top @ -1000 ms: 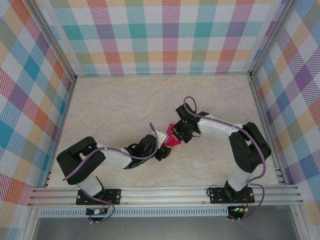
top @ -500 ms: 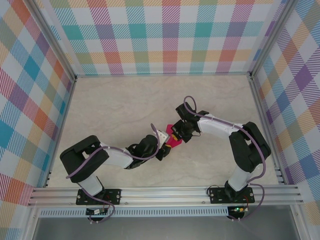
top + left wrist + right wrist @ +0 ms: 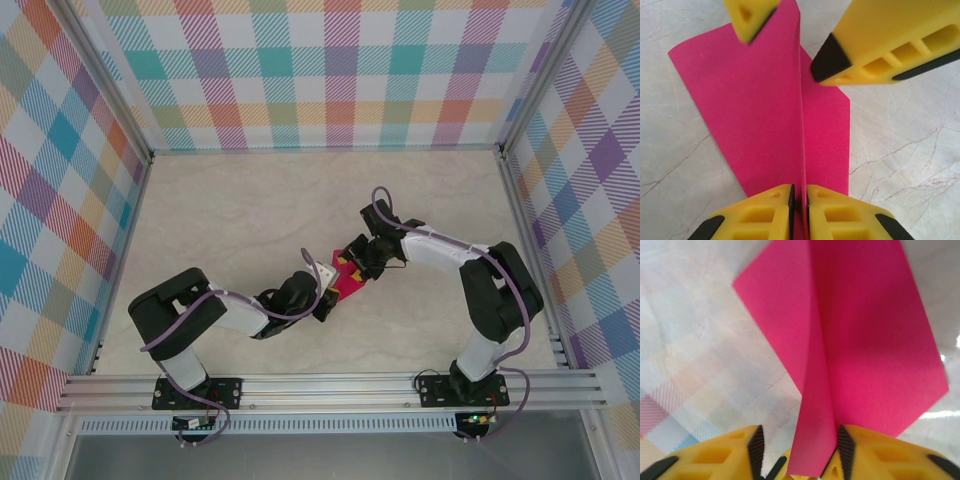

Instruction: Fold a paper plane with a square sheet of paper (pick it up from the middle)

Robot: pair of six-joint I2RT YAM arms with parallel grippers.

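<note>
Magenta paper [image 3: 755, 110] is pinched by left claw [image 3: 799, 194]; right claw [image 3: 800, 441] stands open around its ridge.

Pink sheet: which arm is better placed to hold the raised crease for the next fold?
Left, probably. The left gripper is shut on the ridge of the square sheet of paper, while the right gripper stands open astride it, gripping nothing.

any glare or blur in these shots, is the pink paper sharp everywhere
Left wrist: pink paper sharp, no glare. Right wrist: softer overall, white glare on the table at the right edge, the plaid wall reflected faintly lower left. Top external: even light, no harsh shadows, paper small but clear.
</note>
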